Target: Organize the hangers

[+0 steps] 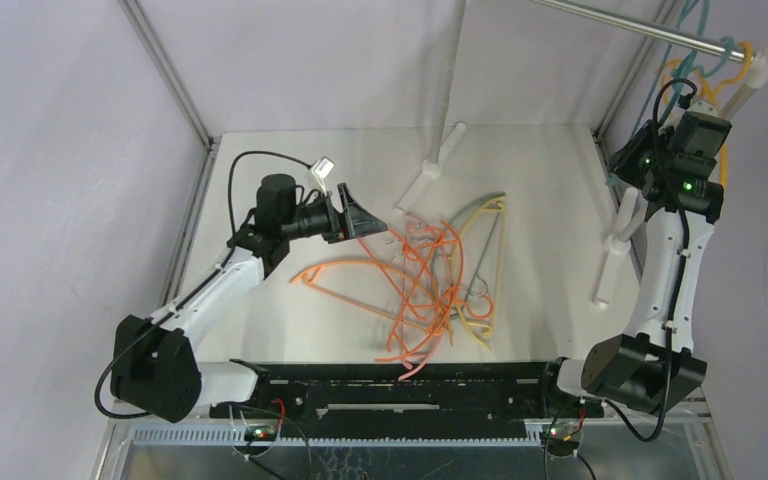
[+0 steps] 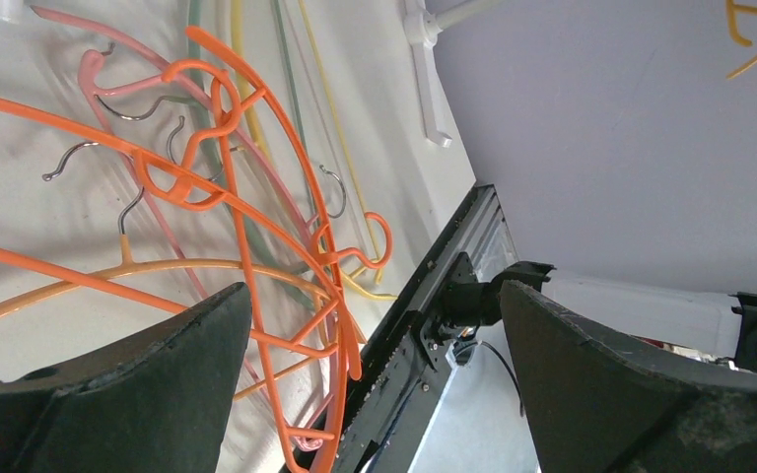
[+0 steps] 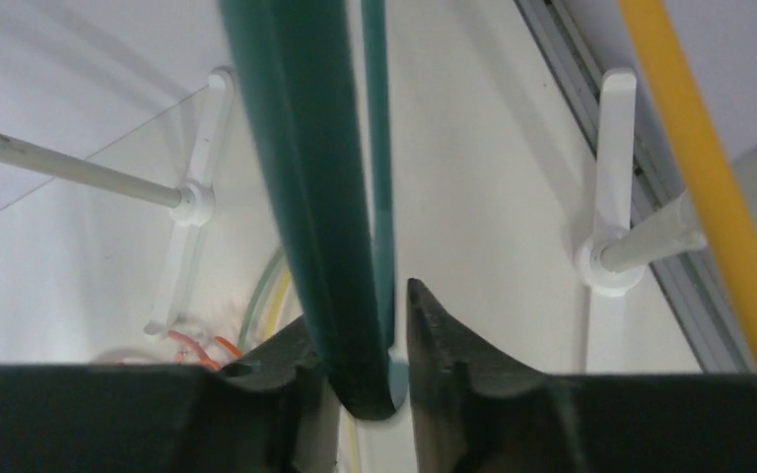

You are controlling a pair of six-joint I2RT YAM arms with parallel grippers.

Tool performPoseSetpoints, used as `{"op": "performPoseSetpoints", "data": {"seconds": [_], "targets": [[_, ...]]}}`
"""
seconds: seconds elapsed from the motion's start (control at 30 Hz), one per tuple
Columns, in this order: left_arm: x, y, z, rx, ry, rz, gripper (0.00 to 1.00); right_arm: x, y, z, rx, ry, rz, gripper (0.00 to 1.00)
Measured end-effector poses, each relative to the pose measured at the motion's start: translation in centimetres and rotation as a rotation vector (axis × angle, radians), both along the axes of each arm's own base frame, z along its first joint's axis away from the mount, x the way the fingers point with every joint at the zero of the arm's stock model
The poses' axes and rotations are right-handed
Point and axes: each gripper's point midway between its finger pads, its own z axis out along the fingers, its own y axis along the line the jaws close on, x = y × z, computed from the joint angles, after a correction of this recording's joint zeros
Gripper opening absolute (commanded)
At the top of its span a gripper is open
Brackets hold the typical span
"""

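Right wrist — smooth teal hanger (image 3: pixel 340 246) loose in barely-parted right end effector (image 3: pixel 360 325); left end effector (image 2: pixel 375 286) wide

Teal hanger (image 3: pixel 325 197) is blurred, cut off above.

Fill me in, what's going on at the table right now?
The right gripper is up at the steel rail, its jaws around a teal hanger with a small gap on one side. The left gripper hovers wide open over the tangled pile of hangers on the table.
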Motion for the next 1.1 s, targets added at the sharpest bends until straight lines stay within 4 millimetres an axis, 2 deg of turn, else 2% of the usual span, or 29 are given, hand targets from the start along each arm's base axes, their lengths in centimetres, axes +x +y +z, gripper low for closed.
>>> {"op": "performPoseSetpoints", "data": {"seconds": [0.1, 0.3, 0.4, 0.53, 0.73, 0.93, 1.1], "targets": [[-0.1, -0.1, 0.1, -0.004, -0.003, -0.007, 1.0, -0.7, 0.3, -0.6, 0.024, 0.01, -0.015, 0.6], [-0.1, -0.1, 0.1, -0.004, -0.003, -0.008, 0.99, -3.6, 2.0, -0.8, 0.069, -0.007, -0.042, 0.75], [-0.1, -0.1, 0.1, -0.004, -0.004, -0.008, 0.99, -5.3, 3.3, -0.2, 0.062, -0.038, -0.04, 0.76], [-0.1, -0.1, 0.1, -0.004, -0.005, -0.007, 1.0, -8.0, 5.7, -0.5, 0.058, -0.06, -0.01, 0.77], [0.1, 0.0, -0.3, -0.002, -0.009, 0.001, 1.0, -12.3, 8.3, -3.5, 0.062, -0.01, 0.005, 0.77], [-0.1, 0.3, -2.8, 0.021, 0.033, 0.018, 1.0, -16.6, 9.6, -5.3, 0.061, 0.015, 0.016, 0.77], [0.2, 0.4, -4.0, 0.038, 0.053, 0.034, 1.0, -19.1, 11.5, -9.1, 0.127, 0.094, 0.069, 0.73]]}}
